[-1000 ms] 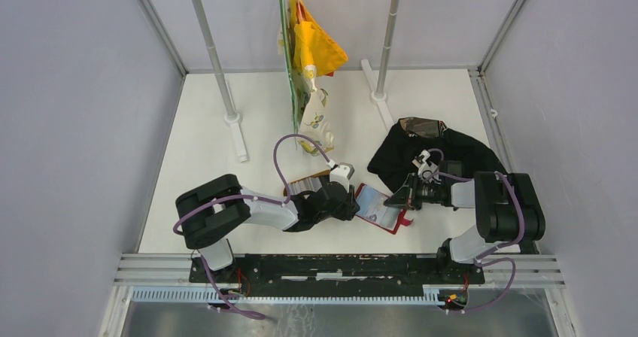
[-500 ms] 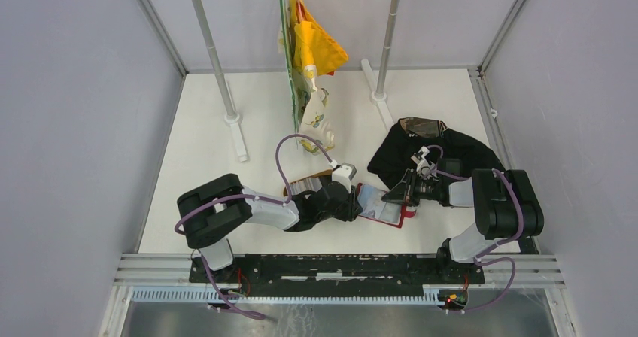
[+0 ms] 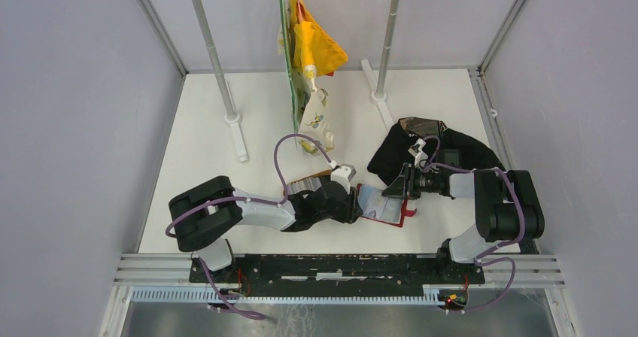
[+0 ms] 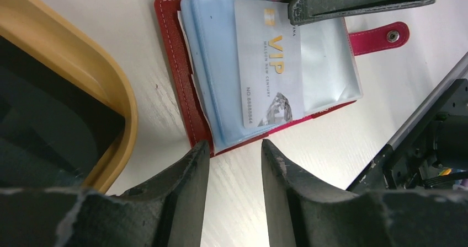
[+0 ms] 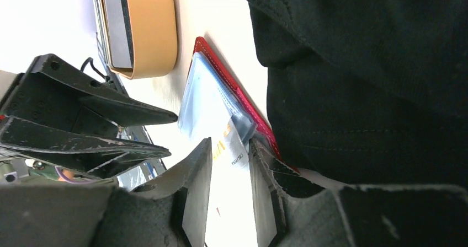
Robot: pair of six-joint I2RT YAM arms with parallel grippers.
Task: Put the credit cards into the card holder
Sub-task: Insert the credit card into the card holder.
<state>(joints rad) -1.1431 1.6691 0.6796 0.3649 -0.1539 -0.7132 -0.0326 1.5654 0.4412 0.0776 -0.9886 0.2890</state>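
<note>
While the red card holder (image 4: 175, 76) lies open on the surface (image 4: 309, 148) between our arms, the silver card (image 4: 270, 70) rests on its clear pockets, its long side running from our right end effector (image 5: 230, 145) toward our left end effector (image 4: 234, 148). Both are spread apart and hold nothing. The right one is nearer, at the card's end.
</note>
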